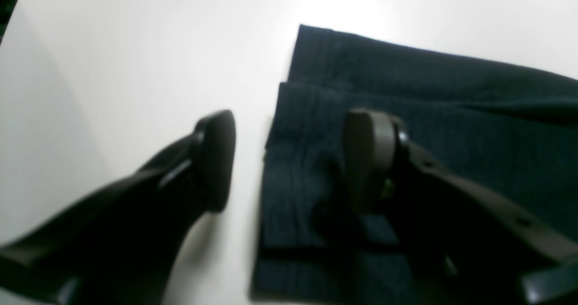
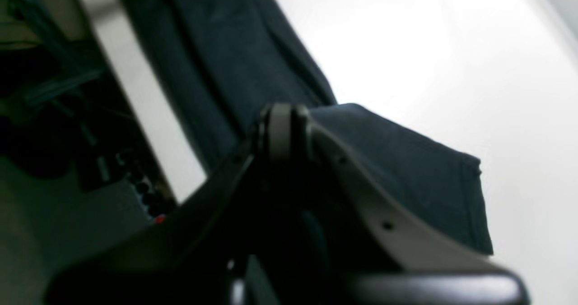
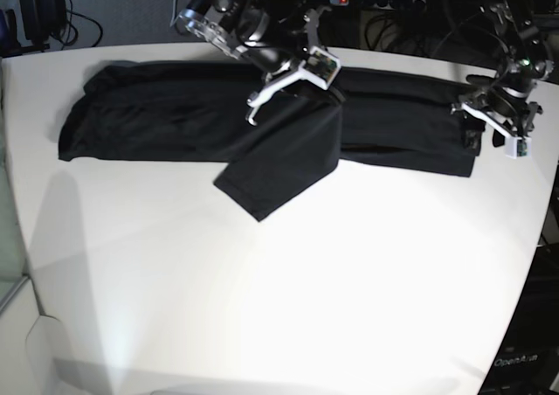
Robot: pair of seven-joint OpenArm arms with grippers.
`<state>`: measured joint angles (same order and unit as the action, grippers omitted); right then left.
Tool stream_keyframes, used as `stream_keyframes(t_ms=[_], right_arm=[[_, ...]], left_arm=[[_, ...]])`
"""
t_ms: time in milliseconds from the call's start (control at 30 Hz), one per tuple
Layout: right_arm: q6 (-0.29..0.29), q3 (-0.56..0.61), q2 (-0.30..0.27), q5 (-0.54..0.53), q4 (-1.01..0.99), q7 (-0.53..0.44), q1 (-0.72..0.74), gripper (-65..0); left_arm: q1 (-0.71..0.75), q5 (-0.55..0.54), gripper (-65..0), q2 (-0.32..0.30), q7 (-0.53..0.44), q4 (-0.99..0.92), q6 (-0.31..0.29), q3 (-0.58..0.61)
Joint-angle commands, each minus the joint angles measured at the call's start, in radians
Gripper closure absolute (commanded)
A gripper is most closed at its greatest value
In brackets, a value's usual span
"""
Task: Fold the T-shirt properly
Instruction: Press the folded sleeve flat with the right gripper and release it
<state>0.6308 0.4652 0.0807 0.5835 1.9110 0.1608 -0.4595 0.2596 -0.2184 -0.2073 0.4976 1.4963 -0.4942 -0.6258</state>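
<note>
White and glossy, the worktop (image 3: 288, 308) carries a single garment, with a power strip (image 3: 376, 2) and cables seen behind its far edge. The T-shirt (image 3: 175, 120) is laid as a long dark band along the far side of the worktop, its sleeves stretched out to either end, and one fabric flap (image 3: 279, 172) is angled forward toward the near side.

The right pincer (image 3: 325, 73) is observed at the middle of the band, its jaws together and clamped on a raised fold of the T-shirt; in the right wrist view the cloth is seen hanging from the closed tips, with a squared corner (image 2: 469, 169) drooping free. The left pincer (image 1: 289, 160) is positioned at the sleeve cuff (image 1: 307, 129) at the band's end, jaws apart and nothing held; one finger (image 1: 365, 156) is over the stacked cuff layers and the other over bare worktop just beside the edge.

The step in hand is judged to be a fold of the body fabric by the right arm while the sleeve end is prepared by the left. For a clean result, the held fold should be carried low and level so that the hanging corner is not dragged or twisted. Both cuff layers should be taken together by the left pincer. Tension should be kept even, so the band is not skewed.
</note>
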Motion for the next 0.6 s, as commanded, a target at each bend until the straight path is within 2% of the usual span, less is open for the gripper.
stream_keyframes(t_ms=[0,567], right_arm=[[-0.016,0.037,0.026,-0.004,0.012,-0.03,-0.014,0.0],[-0.016,0.046,0.021,-0.004,-0.037,-0.03,-0.018,-0.1]], left_arm=[[-0.007,-0.014,-36.4,-0.014,-0.021,0.02,-0.002,-0.004],[-0.004,-0.013,-36.4,-0.014,-0.021,0.02,-0.002,-0.004]])
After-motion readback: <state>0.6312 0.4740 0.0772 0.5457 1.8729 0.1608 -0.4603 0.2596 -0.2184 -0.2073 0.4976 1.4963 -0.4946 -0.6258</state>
